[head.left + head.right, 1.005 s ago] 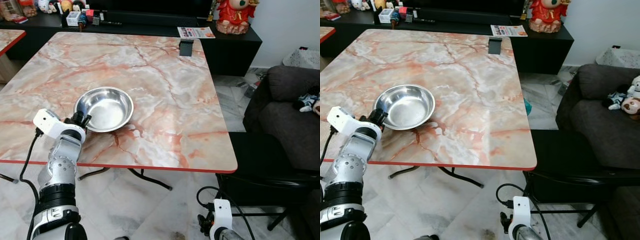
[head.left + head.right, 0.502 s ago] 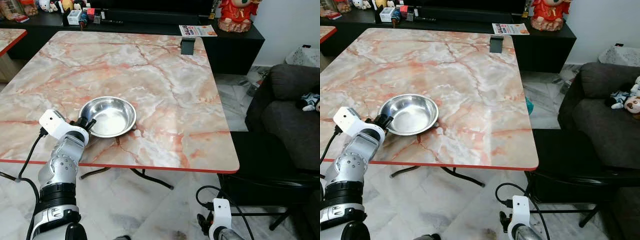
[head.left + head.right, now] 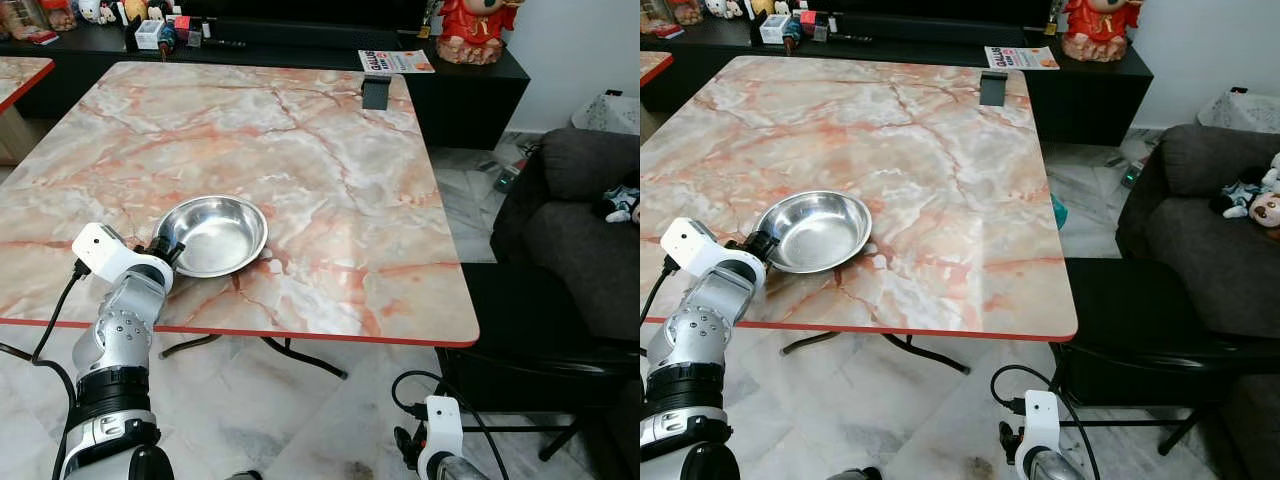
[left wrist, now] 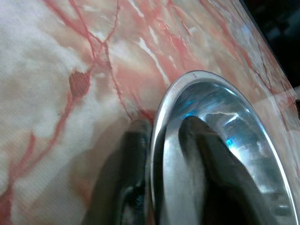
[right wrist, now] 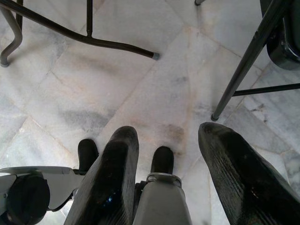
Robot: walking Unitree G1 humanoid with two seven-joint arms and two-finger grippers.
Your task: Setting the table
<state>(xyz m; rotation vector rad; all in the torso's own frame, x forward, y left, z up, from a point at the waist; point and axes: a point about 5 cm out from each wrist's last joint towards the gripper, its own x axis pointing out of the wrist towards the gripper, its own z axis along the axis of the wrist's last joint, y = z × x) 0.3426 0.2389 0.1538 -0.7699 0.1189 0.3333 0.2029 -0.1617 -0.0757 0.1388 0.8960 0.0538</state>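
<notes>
One steel bowl nudged leftward, rim loose between left tool's fingers; right tool wide.

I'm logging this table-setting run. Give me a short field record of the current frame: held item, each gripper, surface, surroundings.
held item: none; steel bowl's rim loose between the left gripper's fingers, one finger inside and one outside
bowl position: on the table near its front edge, left of centre
left gripper: partly open around the bowl rim
right gripper: open, hanging low over the floor
surface: marble-pattern table
surroundings: dark sofa to the right
</notes>
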